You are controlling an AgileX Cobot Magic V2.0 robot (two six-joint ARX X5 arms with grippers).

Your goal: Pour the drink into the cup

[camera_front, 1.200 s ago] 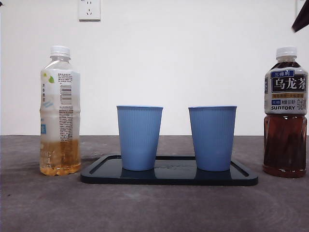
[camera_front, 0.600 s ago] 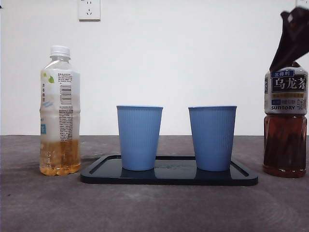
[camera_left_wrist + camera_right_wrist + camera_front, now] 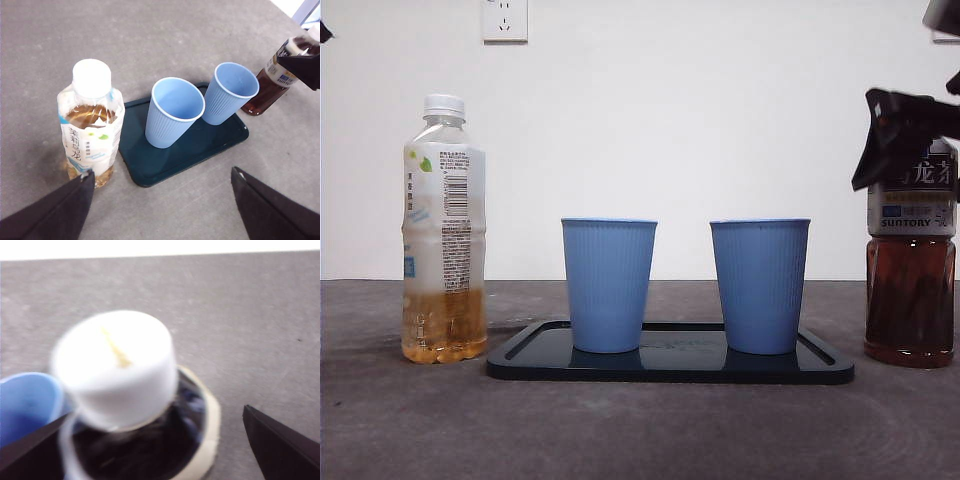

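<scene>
Right gripper (image 3: 155, 450) jaws spread — tea bottle (image 3: 120, 390) cap between them, untouched

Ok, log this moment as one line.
right hand: open, astride dark tea bottle neck | left hand: open, waiting above | cups on tray: empty

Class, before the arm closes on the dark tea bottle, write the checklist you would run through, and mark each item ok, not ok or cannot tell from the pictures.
1. Right gripper open, jaws either side of the tea bottle: ok.
2. Tea bottle upright on the table: ok.
3. Tea bottle's cap off for pouring: not ok, it is on.
4. Both cups upright on the tray, mouths open: ok.
5. Cups empty: ok in the left wrist view.
6. Left gripper clear of the cups, waiting open above the pale bottle: ok.
</scene>
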